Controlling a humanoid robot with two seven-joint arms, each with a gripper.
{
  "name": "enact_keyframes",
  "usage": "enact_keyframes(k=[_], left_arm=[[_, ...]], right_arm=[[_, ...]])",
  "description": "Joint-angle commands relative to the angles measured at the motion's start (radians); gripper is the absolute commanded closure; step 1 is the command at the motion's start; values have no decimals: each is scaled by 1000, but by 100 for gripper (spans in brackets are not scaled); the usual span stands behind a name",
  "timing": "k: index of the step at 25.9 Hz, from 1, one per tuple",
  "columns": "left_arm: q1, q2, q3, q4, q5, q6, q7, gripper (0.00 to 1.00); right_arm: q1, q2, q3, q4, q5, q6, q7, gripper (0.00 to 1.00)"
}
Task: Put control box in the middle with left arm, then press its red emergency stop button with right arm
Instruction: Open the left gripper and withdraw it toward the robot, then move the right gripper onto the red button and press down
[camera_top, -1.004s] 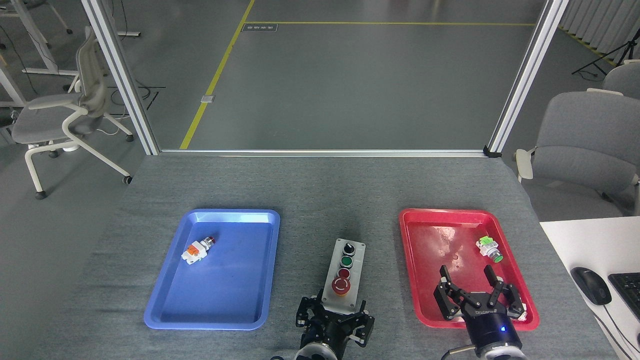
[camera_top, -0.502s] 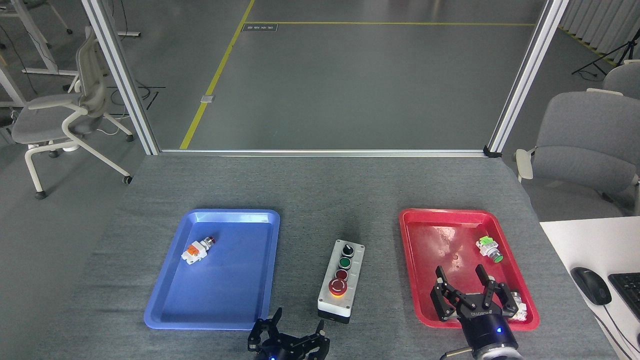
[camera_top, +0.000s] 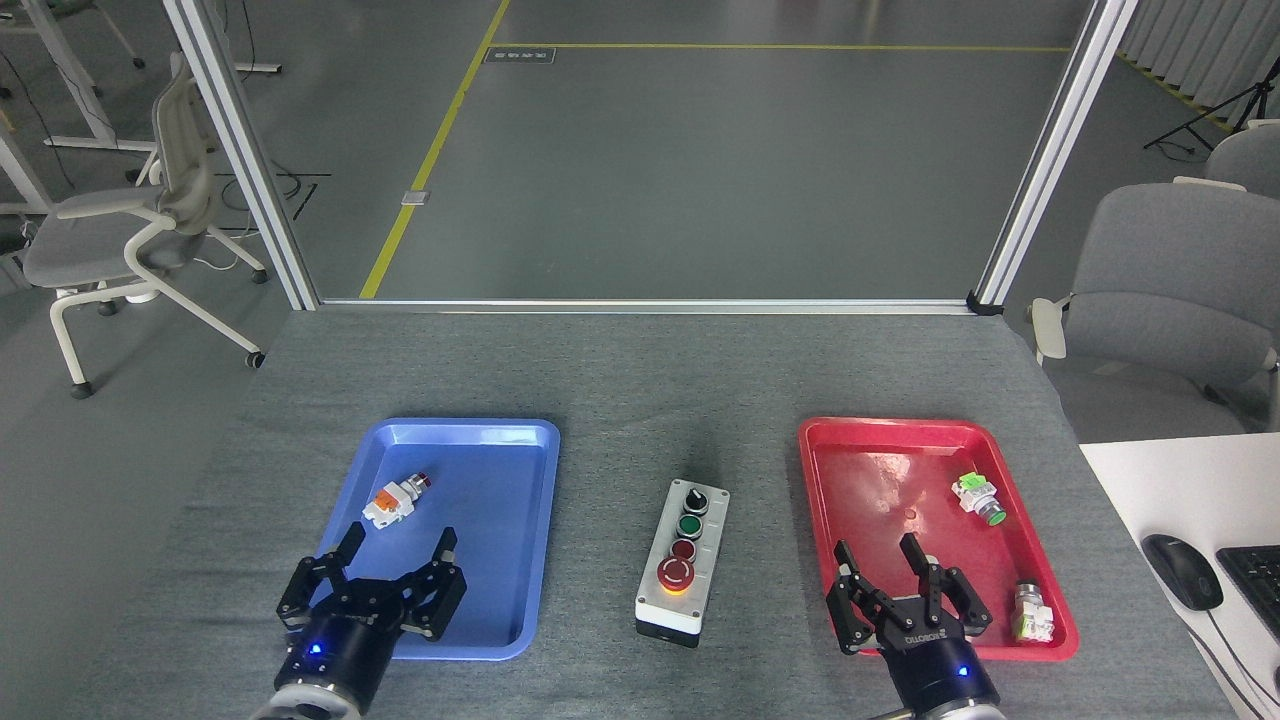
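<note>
The control box (camera_top: 684, 560), light grey on a black base, lies on the grey table between the two trays, its long side running away from me. Its big red emergency stop button (camera_top: 676, 574) with the yellow ring is at the near end, behind it a small red button, a green one and a black knob. My left gripper (camera_top: 397, 554) hovers open over the near part of the blue tray (camera_top: 535, 500), well left of the box and holding nothing. My right gripper (camera_top: 880, 556) stands open over the near left part of the red tray (camera_top: 850, 440), to the right of the box.
A small white-and-orange push-button part (camera_top: 394, 500) lies in the blue tray. The red tray holds a green push-button part (camera_top: 976, 497) and another small part (camera_top: 1031, 612) near its front right corner. A white desk with a mouse (camera_top: 1180, 570) is at the right edge.
My left gripper has let go of the control box and moved left over the blue tray. My right gripper has shifted left toward the box. The box itself stays in the middle.
</note>
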Motion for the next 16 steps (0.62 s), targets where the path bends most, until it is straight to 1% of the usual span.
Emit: enact_keyframes(k=[1,3,4,6,8,10,11,14,16], left_arm=[[-9,-6,242,11,40,-155,0,2],[-44,-5,313,54,69,-201,0,2],[-73,-3,337,81,74,-203,0,2],[-112,-3,376,147,74,-203,3,2],[-130,-5,393,193,74,-203,14,2],[-133,-8,394,224,77,-204,45,2],[-133,-9,393,230,77,-207,55,2],[-133,-19,390,255,74,-215,58,2],[-133,-25,383,255,74,-221,60,1]], right_arm=[[1,14,24,-1,2,-44,0,43],[0,28,42,-1,7,-70,0,54],[0,31,51,-1,13,-80,0,58],[-2,43,67,0,25,-96,1,73],[-5,51,82,2,30,-102,6,87],[-10,59,107,6,41,-102,10,97],[-11,65,117,9,50,-102,10,100],[-14,79,145,15,87,-97,26,100],[-34,85,171,25,99,-88,32,100]])
